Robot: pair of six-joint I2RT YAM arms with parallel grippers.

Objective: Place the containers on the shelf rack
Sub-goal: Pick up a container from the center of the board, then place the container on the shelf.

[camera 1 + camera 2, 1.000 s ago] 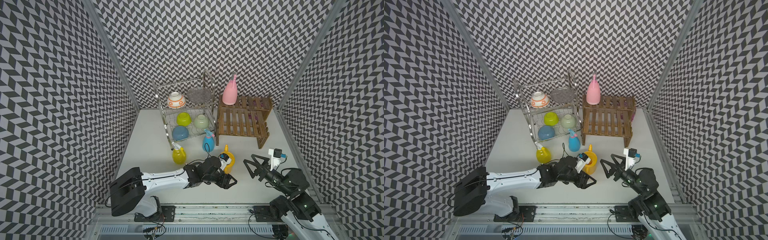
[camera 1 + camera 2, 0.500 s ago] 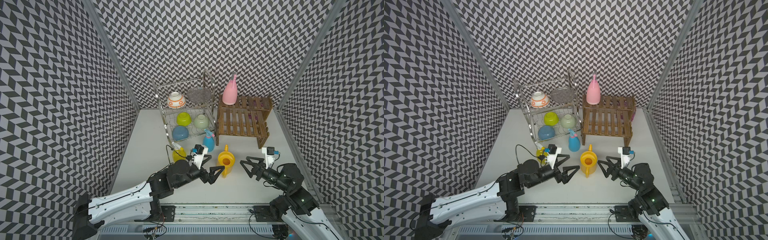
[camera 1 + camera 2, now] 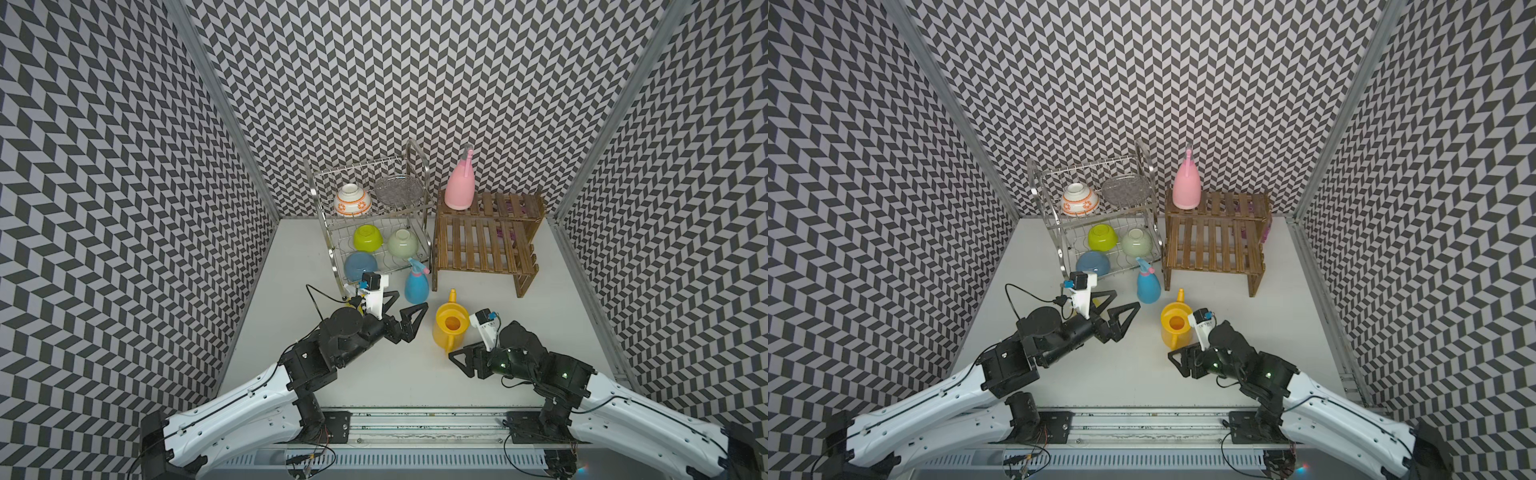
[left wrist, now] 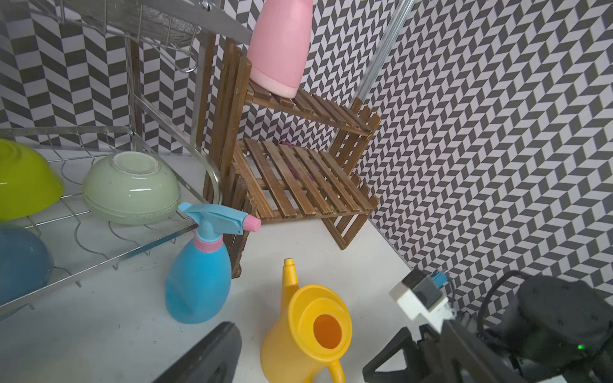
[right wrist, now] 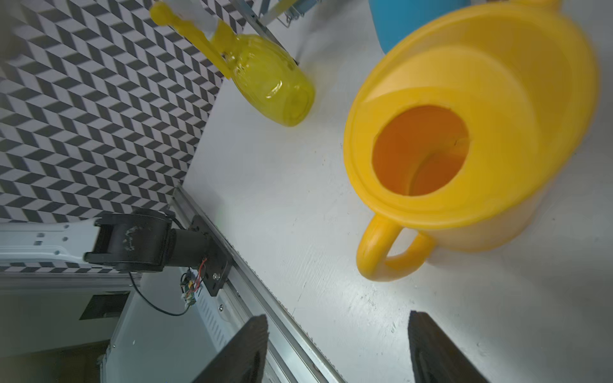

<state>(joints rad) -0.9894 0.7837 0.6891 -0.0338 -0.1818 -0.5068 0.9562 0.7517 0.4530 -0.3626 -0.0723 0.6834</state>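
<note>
the left gripper (image 3: 409,302) is hanging wide open over the table (image 3: 374,374), grasping nothing. its two black fingers are pointing toward the gap between the blue spray bottle (image 3: 416,286) and the yellow watering can (image 3: 451,330). the left arm (image 3: 249,399) is reaching in from the near edge, its white link lying low, its elbow bent and its forearm angling inward.

the right gripper (image 5: 338,316) is released too. in the right wrist view its fingers are sitting apart with only bare table between them. the can's handle is lying just ahead of the tips, not inside them. the right arm (image 3: 615,395) is coming in from the opposite near corner, with the wrist folded so the gripper is pointing across the table, low beside the can.

the watering can is standing upright on the table in front of the shelf rack (image 3: 484,245), spout toward the rack and handle toward the right gripper. the blue spray bottle is standing on the table at the shelf rack's front corner, between it and the wire dish rack (image 3: 330,249). the pink spray bottle (image 3: 459,189) is standing on the shelf rack's upper step, at the end nearest the wire dish rack. the translucent yellow spray bottle (image 5: 268,86) is sitting on the table near the wire dish rack's front leg, mostly hidden behind the left wrist in both top views.
</note>
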